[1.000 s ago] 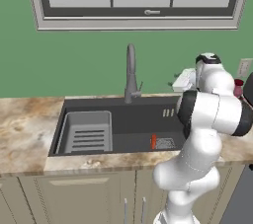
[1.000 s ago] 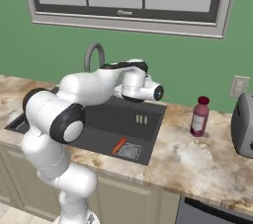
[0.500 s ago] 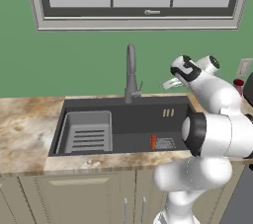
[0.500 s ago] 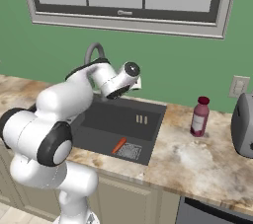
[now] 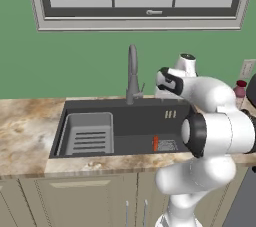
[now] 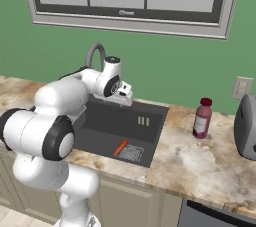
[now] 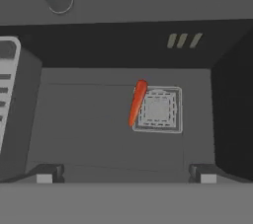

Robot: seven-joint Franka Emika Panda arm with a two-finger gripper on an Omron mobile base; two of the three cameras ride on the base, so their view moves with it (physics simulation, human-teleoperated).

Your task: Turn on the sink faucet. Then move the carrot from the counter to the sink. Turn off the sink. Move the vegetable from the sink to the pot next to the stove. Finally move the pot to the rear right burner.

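step: carrot (image 7: pixel 137 102) was lying in the sink (image 7: pixel 99 134), touching the drain grate's edge
gripper (image 7: pixel 126 178): jaws were spread wide, nothing held
tip: probably best lowered straight down, closed across the carrot

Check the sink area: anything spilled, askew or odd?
Nothing stands out. The carrot lies on the sink floor, partly over the drain grate. No spill visible. The bottle stands upright on the counter.

orange carrot (image 7: pixel 137 102) lies beside sink (image 7: pixel 89 119) drain.
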